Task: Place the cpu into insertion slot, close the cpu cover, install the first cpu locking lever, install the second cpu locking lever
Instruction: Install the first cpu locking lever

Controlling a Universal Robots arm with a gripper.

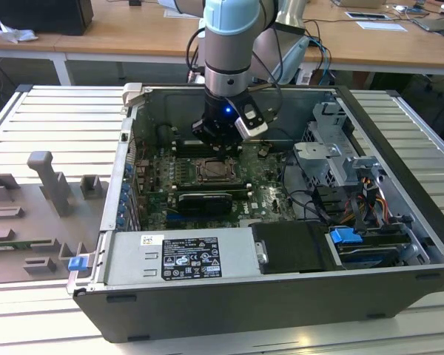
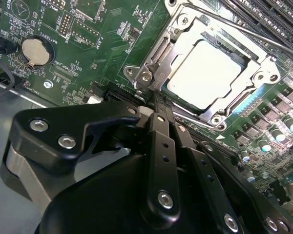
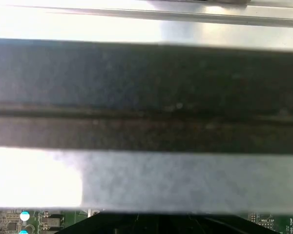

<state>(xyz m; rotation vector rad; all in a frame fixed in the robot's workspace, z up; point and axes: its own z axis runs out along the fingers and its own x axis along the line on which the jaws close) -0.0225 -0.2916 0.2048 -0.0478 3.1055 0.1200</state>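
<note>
Inside an open computer case (image 1: 399,140), the arm's black gripper (image 2: 155,105) hangs low over the green motherboard (image 2: 88,44), its two fingers drawn together at a corner of the insertion slot (image 2: 216,118); whether they pinch anything between them cannot be told. Just beyond the tips, in the second wrist view, the cpu (image 2: 205,73) lies flat in the slot, its pale metal face showing through the cut-out of the cpu cover (image 2: 256,68), which appears to be down around it. A thin wire lever (image 2: 244,28) runs along the far side of the socket, beside the long memory slots (image 2: 271,14). Well apart on the board sits a round coin cell (image 2: 35,50). The exterior view places the gripper (image 1: 220,133) just behind the socket, with the grey power supply (image 1: 177,255) along the near wall of the case. By the look of it, the chip is light and rigid, with a smooth lid that would slide under a loose grip and an underside that tolerates no scraping, so its opposite edges are the place to hold. The cover is thin, springy sheet metal, best pressed at its free edge, and the lever is stiff wire, best taken at its bent end.
</note>
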